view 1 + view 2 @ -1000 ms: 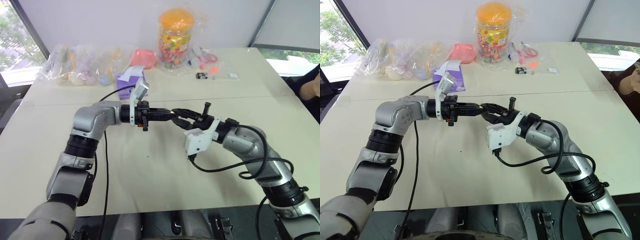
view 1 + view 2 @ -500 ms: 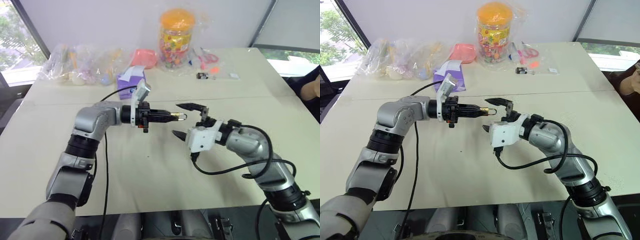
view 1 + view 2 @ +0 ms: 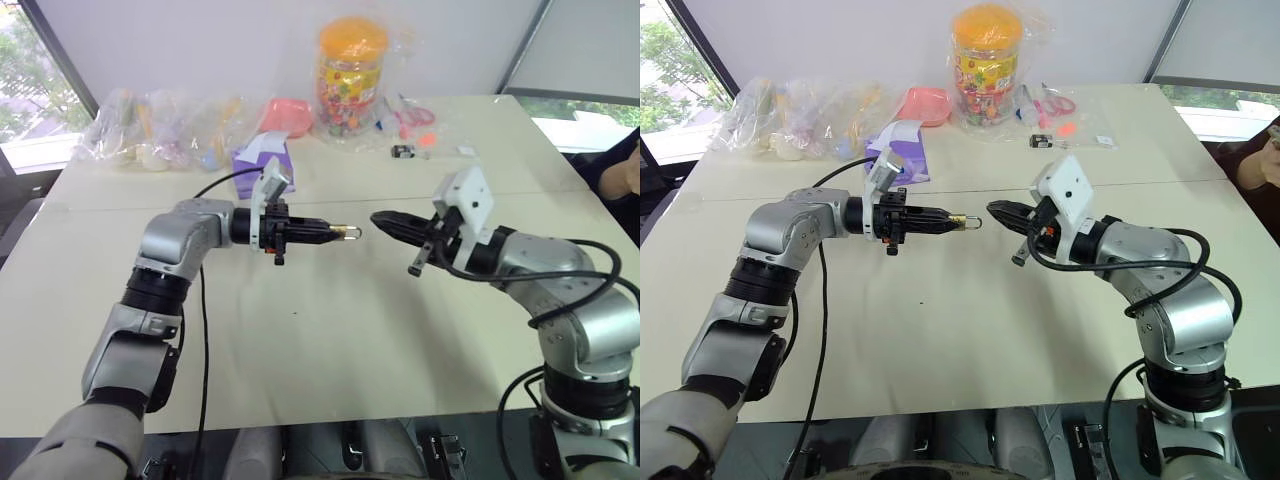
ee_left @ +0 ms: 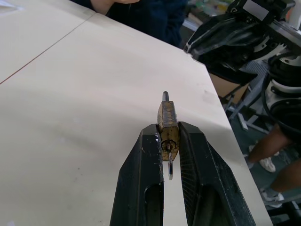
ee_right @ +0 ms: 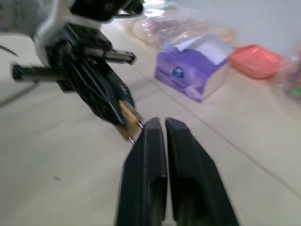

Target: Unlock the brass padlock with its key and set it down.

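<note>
Two grippers apart — left gripper (image 4: 168,141) pinches brass padlock (image 4: 168,125).

Both arms raised over the table, left gripper (image 3: 345,232) and right gripper (image 3: 380,219) facing each other a short gap apart, jaws closed

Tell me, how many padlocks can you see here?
1. The brass padlock is clamped at the tip of the left gripper, held above the table. Others could be hidden in the plastic bags.
</note>
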{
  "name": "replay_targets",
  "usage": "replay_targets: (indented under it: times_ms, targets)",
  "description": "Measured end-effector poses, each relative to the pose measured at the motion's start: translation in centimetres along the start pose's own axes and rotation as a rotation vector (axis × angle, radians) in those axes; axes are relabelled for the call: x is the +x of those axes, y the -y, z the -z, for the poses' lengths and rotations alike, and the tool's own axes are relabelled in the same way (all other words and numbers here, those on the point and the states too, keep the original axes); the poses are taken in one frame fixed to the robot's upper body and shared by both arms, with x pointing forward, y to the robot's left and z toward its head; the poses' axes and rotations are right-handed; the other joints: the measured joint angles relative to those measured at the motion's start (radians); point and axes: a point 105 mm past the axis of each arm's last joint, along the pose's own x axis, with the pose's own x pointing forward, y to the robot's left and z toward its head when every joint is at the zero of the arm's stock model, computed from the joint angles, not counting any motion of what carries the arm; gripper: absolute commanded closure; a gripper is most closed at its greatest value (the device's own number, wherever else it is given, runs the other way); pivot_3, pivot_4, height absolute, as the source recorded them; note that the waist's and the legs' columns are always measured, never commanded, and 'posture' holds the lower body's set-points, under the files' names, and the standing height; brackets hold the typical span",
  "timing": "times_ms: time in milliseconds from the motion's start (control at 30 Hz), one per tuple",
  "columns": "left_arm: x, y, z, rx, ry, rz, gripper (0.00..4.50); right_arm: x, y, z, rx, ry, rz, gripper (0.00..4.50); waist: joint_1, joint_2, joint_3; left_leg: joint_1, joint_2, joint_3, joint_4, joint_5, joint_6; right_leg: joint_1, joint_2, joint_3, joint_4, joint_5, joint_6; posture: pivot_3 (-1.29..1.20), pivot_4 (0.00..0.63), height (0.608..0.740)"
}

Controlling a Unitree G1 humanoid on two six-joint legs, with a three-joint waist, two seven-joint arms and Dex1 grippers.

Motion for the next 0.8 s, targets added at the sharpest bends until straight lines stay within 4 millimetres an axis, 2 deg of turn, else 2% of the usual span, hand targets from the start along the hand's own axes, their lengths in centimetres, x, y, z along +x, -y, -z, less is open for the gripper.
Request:
replay_targets:
  times_ms: [133,433,567,800]
  targets:
    - [0.0,-0.1,0.1,0.005,-0.001,-0.002,4.50,0.4,-0.5,0.0,0.063,-0.010,-0.022,4.44,0.001,0.000,0.000,0.000,0.000,0.000,0.000,0.000,0.000,0.000,0.000,0.000,0.000,0.000,0.000,0.00,0.150,0.737]
    - [0.1,0.3,-0.1,0.000,-0.002,0.023,4.50,1.0,-0.6,1.4,0.071,-0.072,-0.019,4.44,-0.001,0.000,0.000,0.000,0.000,0.000,0.000,0.000,0.000,0.000,0.000,0.000,0.000,0.000,0.000,0.00,0.150,0.737]
    - [0.0,1.1,-0.3,-0.007,0.001,0.068,4.50,1.1,-0.1,1.8,0.067,-0.082,-0.002,4.44,-0.002,0.000,0.000,0.000,0.000,0.000,0.000,0.000,0.000,0.000,0.000,0.000,0.000,0.000,0.000,0.00,0.150,0.737]
    - [-0.2,1.9,-0.7,-0.014,-0.001,0.113,4.50,0.9,1.0,4.2,0.081,-0.149,0.040,4.44,-0.001,0.000,0.000,-0.001,0.000,0.000,0.000,0.000,0.000,0.000,0.000,0.000,-0.001,0.000,0.000,0.00,0.150,0.737]
